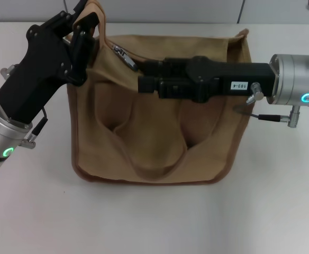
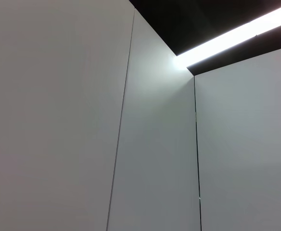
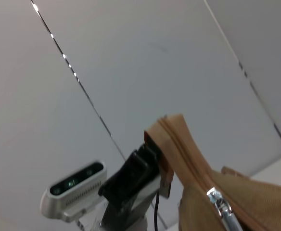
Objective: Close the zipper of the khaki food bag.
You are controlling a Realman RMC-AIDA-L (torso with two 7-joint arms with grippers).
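The khaki food bag (image 1: 160, 137) lies on the white table, its top edge facing away from me. My left gripper (image 1: 85, 33) is shut on the bag's raised top-left end and holds it up. In the right wrist view its black fingers (image 3: 152, 156) clamp that end. The zipper (image 3: 186, 154) runs from there down to the silver pull tab (image 3: 221, 204). My right gripper (image 1: 143, 69) reaches leftward across the bag's top and is open by the pull tab (image 1: 124, 54), near the left end of the bag. The left wrist view shows only wall and ceiling.
The white table (image 1: 154, 222) extends around and in front of the bag. The bag's handles (image 1: 149, 159) lie flat on its front face. The right arm's silver wrist (image 1: 297, 79) hangs just beyond the bag's right edge. A wall runs behind the table.
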